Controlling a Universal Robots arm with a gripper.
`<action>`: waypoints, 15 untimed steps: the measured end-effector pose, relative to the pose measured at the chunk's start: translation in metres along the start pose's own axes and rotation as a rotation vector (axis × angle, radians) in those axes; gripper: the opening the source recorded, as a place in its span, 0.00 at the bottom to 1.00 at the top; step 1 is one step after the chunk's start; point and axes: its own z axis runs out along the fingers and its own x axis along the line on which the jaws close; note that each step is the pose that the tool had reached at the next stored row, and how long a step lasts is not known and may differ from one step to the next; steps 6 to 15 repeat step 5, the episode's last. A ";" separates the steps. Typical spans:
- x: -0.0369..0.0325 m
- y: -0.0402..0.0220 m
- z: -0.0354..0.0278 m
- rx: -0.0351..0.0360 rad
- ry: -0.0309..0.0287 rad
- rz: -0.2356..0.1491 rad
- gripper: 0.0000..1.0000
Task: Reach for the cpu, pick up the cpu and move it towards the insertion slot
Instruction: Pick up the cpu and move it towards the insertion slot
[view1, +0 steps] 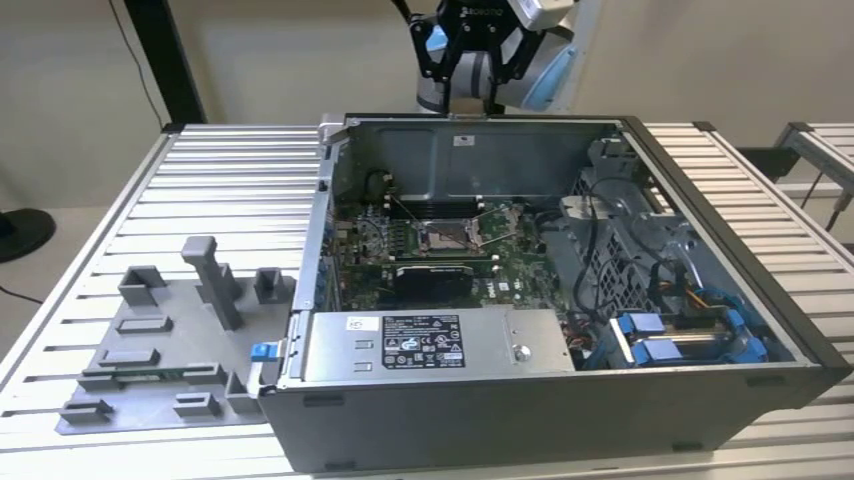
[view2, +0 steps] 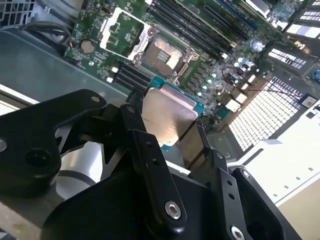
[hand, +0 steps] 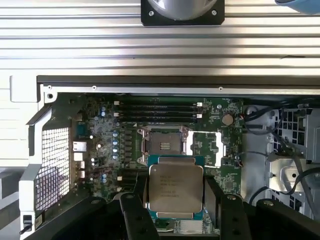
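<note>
Ribbed metal tabletop carries an open computer case, lying on its side with the green circuit board facing up, and a grey plastic tray sits beside it on the exterior view's left. Your gripper hangs above the far wall of the case, well clear of the board.

In both wrist views you can see the cpu pinched by its edges between the two black fingers, metal top facing the camera and its thin green rim showing all round. The jaws are closed only as far as the chip's width, and the grip looks square rather than skewed.

The insertion slot sits open on the board, frame lifted, dark centre exposed, and just beyond the chip in the first wrist view.

As I judge it, you're in the carry stage. Keep the chip flat and parallel to the board. Line up its edges with the slot's frame from above. Watch the raised frame and the wire lever; I'd expect them to snag a low approach. Don't tighten the grip, since a thin chip could tilt or pop out.
</note>
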 end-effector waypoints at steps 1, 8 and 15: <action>0.0000 0.0000 0.0000 0.0000 0.0000 0.000 0.00; -0.0002 0.0000 0.0000 0.0000 0.0000 0.000 0.00; -0.0002 0.0000 0.0000 0.0000 0.0000 0.000 0.00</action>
